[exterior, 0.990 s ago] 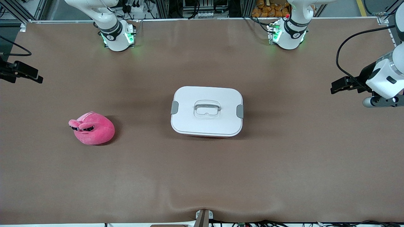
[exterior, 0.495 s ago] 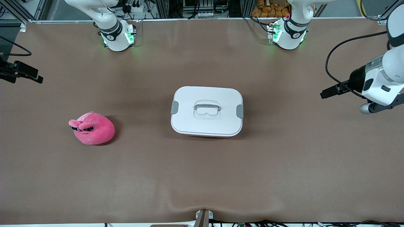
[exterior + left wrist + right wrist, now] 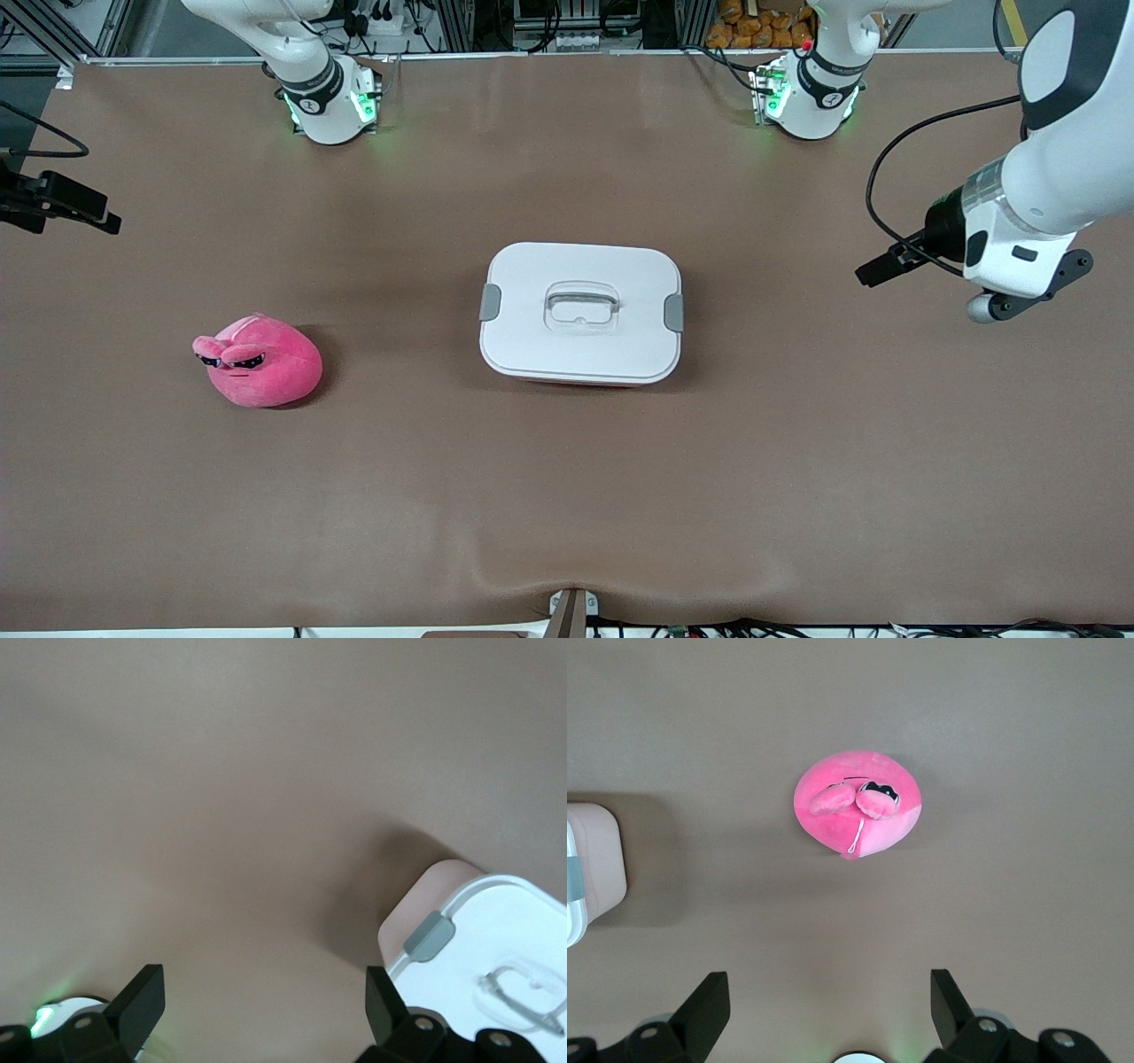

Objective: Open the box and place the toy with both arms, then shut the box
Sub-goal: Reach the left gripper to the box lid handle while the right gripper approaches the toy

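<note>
White lid: sits clipped on the box [image 3: 581, 313], well apart from both end effectors.
Left end effector [image 3: 873, 269]: gaping, empty, over bare bench [image 3: 567, 496] beside box.
Right end effector [image 3: 824, 1005]: spread wide, waiting above the toy [image 3: 858, 804].

brown table cover [image 3: 567, 496], metal framing [image 3: 80, 27] and cables [image 3: 567, 31] along its top edge

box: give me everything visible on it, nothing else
The box has a white, plastic-looking lid with rounded corners, closed on a pale pink tub. A grey clip sits at each short end and a recessed handle at the centre. It sits flat mid-table on the brown table cover; nothing else touches it.
</note>
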Robot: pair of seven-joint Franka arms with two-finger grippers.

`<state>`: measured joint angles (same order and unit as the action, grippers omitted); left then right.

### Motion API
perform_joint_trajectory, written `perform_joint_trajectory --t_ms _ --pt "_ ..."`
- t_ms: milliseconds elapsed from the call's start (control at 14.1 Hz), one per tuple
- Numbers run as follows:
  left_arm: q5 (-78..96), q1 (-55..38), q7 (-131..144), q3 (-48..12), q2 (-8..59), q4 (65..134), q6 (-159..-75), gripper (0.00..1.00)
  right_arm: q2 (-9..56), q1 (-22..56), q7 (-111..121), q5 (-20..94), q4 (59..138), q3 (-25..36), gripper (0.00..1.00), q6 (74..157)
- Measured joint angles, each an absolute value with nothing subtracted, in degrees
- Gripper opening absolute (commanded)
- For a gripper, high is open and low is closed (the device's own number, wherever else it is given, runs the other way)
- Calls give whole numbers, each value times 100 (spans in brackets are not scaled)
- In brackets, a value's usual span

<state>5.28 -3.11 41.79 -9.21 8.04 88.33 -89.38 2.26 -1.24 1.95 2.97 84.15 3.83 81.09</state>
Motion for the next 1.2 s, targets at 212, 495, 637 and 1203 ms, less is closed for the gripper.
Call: perform_joint_trajectory --t_ms 212,495,637,1203 --pt "528 -577 4996 -929 889 8832 -9023 100 252 -110 195 297 8415 374 100 8109" --pt "529 -962 6125 -937 1012 8831 -9075 100 461 -97 195 301 8420 360 100 8161" --pt "541 -1066 6520 -938 1094 8830 -9188 100 630 -71 195 347 8422 349 100 8383" --pt "564 -1771 8458 -950 1425 8827 -9800 100 1212 13 197 580 8427 329 100 8659"
